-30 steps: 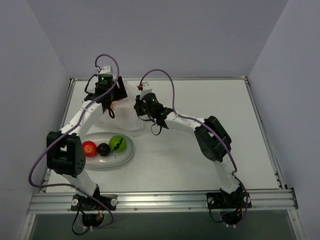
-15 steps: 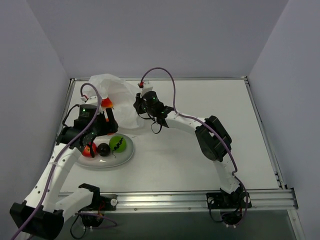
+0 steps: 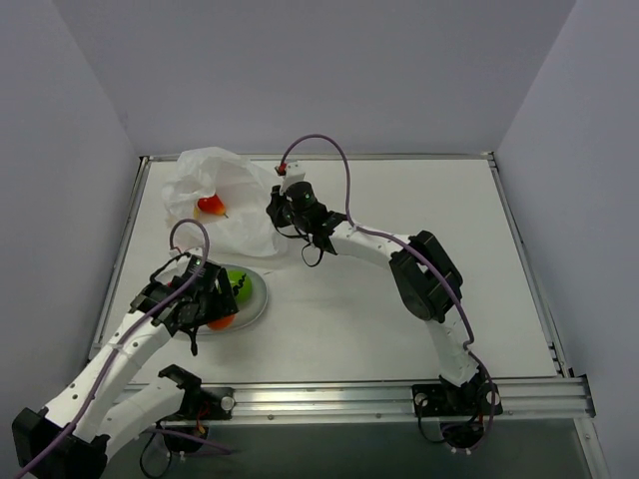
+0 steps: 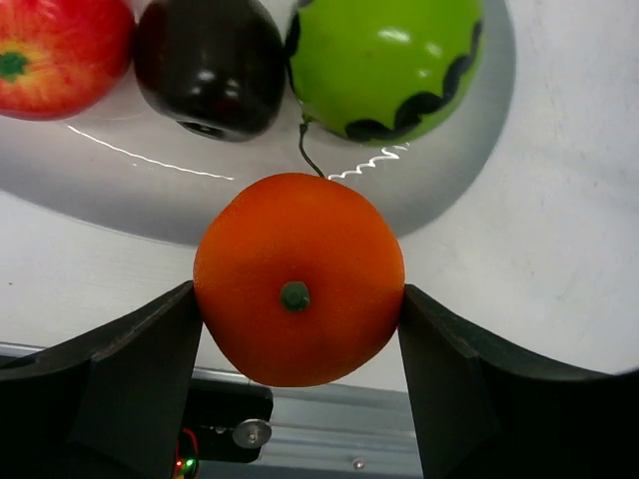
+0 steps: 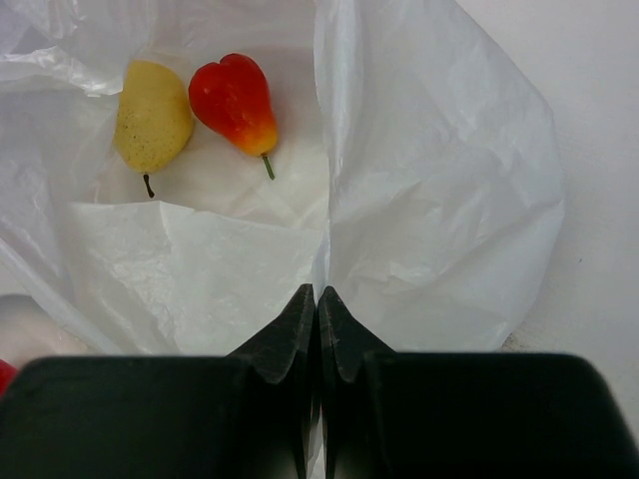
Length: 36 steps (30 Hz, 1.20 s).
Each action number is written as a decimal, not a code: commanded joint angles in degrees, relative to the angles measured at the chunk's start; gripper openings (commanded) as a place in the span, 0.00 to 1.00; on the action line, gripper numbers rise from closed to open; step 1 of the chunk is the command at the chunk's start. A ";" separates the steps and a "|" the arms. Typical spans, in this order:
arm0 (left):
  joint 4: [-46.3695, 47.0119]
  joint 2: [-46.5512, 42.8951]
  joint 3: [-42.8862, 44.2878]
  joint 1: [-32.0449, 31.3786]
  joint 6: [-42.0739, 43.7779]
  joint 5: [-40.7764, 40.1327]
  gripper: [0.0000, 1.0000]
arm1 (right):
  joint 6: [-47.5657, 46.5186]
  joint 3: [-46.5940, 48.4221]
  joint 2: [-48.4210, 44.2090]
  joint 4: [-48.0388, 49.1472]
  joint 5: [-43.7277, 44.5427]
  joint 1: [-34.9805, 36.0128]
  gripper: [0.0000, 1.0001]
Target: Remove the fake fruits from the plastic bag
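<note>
My left gripper [image 3: 208,307] is shut on the orange [image 4: 300,279] and holds it over the near rim of the white oval plate [image 4: 120,200]. The red apple [image 4: 55,55], the dark purple-black fruit [image 4: 210,65] and the bright green fruit [image 4: 384,60] lie in a row on that plate. The plastic bag [image 3: 235,195] lies open at the back left. My right gripper [image 5: 319,299] is shut on the bag's edge [image 5: 439,200]. A red pear [image 5: 235,100] and a yellow pear [image 5: 152,115] lie inside the bag.
The plate [image 3: 252,304] sits near the table's left front, just in front of the bag. The right arm [image 3: 399,259] arches across the table's middle. The metal front rail [image 3: 329,399] runs along the near edge.
My left arm has swung back from the bag to the plate, carrying the orange. The bag's mouth now shows, with the red pear inside. The right gripper has not moved.
</note>
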 commanded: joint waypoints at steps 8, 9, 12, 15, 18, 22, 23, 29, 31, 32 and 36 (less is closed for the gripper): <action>8.96 8.97 -4.65 -0.30 -4.17 -9.68 0.47 | -0.81 -0.46 -3.38 2.00 -0.48 0.00 0.00; 8.87 9.06 -4.47 -0.30 -3.99 -11.43 0.49 | -0.81 -0.54 -3.38 2.00 -0.48 0.00 0.00; 9.83 7.84 -3.77 -0.13 -2.33 -14.25 0.64 | -0.81 -0.98 -3.56 2.44 -0.66 0.00 0.00; 9.84 8.18 -2.81 -0.04 -0.83 -17.15 0.79 | -0.72 -1.42 -3.56 2.87 -0.83 0.18 0.00; 7.39 9.06 -1.05 -0.12 -0.38 -17.51 0.94 | -0.72 -1.77 -3.73 3.05 -1.10 0.18 0.00; 3.43 4.33 2.11 -0.12 1.29 -15.94 0.97 | -0.81 -2.39 -4.09 3.31 -1.45 0.18 0.00; 1.59 3.01 3.25 -0.12 1.38 -15.15 0.97 | -0.81 -2.56 -4.17 3.58 -1.45 0.18 0.00; 6.83 8.34 16.15 -0.04 4.71 -14.17 0.66 | -0.19 -3.18 -4.17 4.90 -1.80 0.18 0.00; 12.89 16.91 19.77 0.14 6.29 -13.12 0.61 | -0.02 -3.36 -4.17 5.07 -1.89 0.18 0.00; 16.39 20.10 23.27 0.40 7.52 -13.38 0.59 | 0.07 -3.36 -4.09 5.07 -1.89 0.26 0.00; 23.63 34.26 30.58 4.09 8.58 -10.23 0.43 | -0.19 -3.80 -4.61 4.72 -2.07 0.44 0.00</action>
